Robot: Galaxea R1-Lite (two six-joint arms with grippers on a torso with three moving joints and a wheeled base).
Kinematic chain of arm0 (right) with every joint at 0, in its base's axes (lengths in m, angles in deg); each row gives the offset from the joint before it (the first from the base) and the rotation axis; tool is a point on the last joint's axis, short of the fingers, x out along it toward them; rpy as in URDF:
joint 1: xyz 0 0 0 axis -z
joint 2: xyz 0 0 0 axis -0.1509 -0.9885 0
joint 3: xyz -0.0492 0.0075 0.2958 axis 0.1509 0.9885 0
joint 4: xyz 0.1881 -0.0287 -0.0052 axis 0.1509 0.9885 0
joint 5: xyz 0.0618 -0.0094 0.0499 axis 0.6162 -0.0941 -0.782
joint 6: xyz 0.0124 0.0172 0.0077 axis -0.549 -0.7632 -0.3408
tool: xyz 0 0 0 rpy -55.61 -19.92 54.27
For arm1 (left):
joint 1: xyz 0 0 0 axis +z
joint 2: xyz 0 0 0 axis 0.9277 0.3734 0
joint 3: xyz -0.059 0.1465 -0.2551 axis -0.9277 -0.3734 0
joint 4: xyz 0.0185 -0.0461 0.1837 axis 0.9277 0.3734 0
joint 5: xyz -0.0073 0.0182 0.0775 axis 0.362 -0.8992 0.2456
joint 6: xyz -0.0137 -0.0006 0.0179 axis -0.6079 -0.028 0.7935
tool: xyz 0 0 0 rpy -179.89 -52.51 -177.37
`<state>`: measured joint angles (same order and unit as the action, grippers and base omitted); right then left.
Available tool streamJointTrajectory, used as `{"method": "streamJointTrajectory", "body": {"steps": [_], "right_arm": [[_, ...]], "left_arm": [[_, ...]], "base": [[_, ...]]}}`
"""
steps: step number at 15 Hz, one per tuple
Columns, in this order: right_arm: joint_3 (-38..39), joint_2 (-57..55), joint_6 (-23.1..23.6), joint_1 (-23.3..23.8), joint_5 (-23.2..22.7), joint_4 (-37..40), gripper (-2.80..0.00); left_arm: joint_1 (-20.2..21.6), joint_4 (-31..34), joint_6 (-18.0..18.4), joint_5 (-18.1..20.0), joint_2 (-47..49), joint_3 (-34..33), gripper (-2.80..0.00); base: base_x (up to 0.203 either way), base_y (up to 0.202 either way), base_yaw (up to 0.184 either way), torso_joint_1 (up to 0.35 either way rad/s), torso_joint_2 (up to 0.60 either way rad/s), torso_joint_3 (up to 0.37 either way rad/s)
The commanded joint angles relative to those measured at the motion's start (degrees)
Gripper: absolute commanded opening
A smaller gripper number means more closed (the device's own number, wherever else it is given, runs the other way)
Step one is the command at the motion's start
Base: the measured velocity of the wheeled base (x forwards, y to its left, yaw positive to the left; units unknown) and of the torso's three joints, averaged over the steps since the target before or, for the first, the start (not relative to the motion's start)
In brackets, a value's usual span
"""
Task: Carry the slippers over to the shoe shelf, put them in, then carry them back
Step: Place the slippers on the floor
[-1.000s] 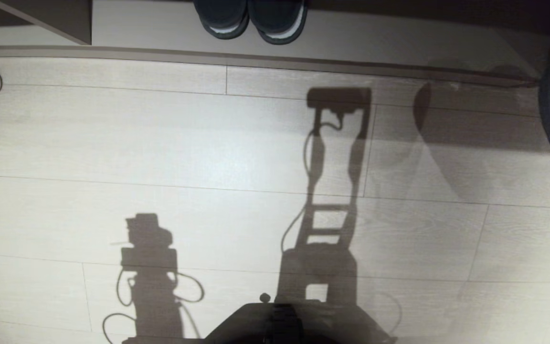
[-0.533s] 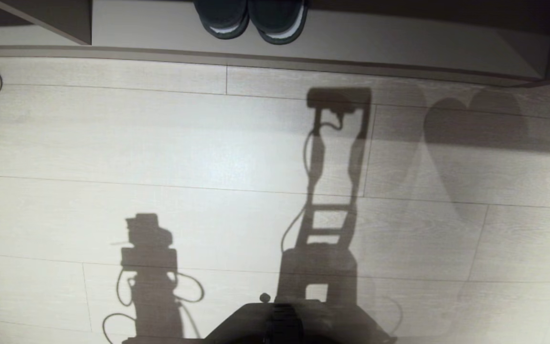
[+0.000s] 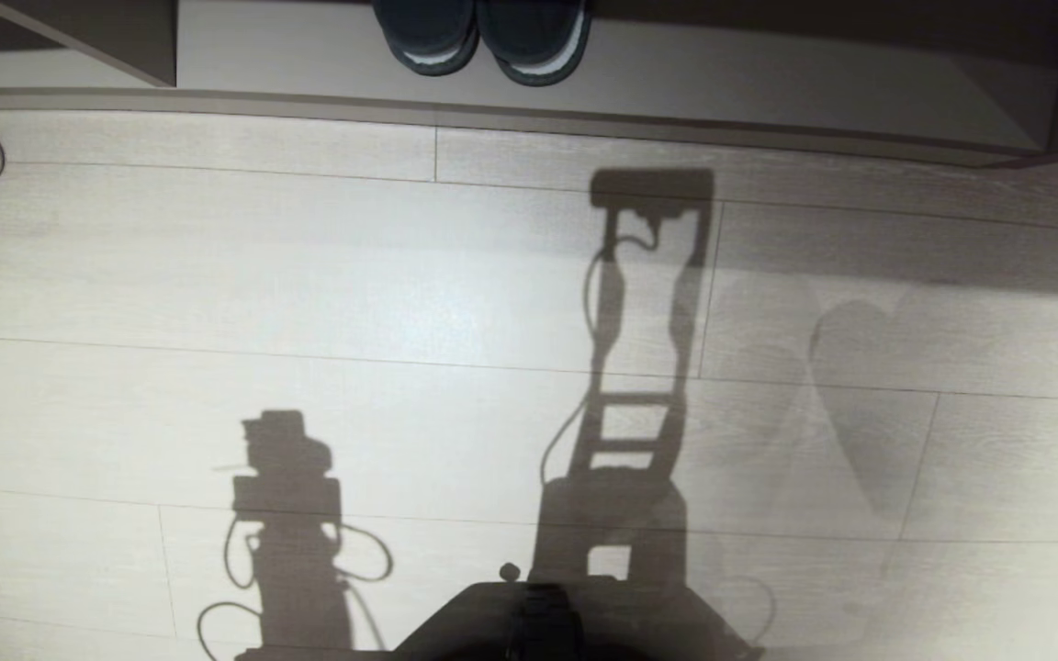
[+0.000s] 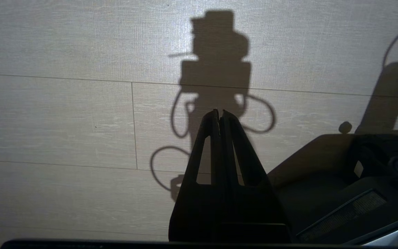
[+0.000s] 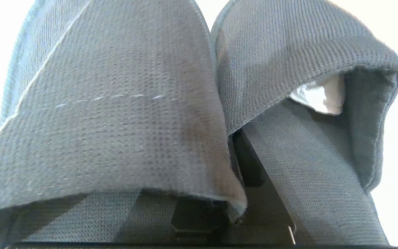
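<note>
Right pincer (image 5: 235, 193) clamped on the slippers (image 5: 123, 103) — both draped over it.

The slippers (image 5: 116, 114) hide most of the right tool (image 5: 235, 193)

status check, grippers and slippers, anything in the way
Right gripper shut on slippers, both hanging from it. Left gripper shut, empty, over floor. Shelf ahead, another dark pair in it.
</note>
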<state>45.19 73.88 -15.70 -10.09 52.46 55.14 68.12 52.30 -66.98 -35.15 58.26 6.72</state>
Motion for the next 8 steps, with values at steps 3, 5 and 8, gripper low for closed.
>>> {"method": "streamJointTrajectory", "body": {"steps": [3, 5, 8], "right_arm": [[9.55, 6.57, -0.01, 0.35, 0.43, 0.77, -2.8], [10.34, 6.66, 0.05, 0.35, 2.12, 2.8, -2.8], [10.31, 6.54, -0.37, 0.35, 3.32, 8.65, -2.8]], "left_arm": [[-0.05, -0.02, 0.05, 0.01, -0.02, 0.0, -2.8], [0.04, -0.02, 0.05, 0.01, -0.02, 0.0, -2.8], [0.0, -0.02, -0.09, 0.01, -0.02, 0.0, -2.8]], "base": [[0.0, 0.0, 0.0, 0.0, 0.0, 0.0], [0.0, 0.0, 0.0, 0.0, 0.0, 0.0], [0.0, 0.0, 0.0, 0.0, 0.0, 0.0]]}}
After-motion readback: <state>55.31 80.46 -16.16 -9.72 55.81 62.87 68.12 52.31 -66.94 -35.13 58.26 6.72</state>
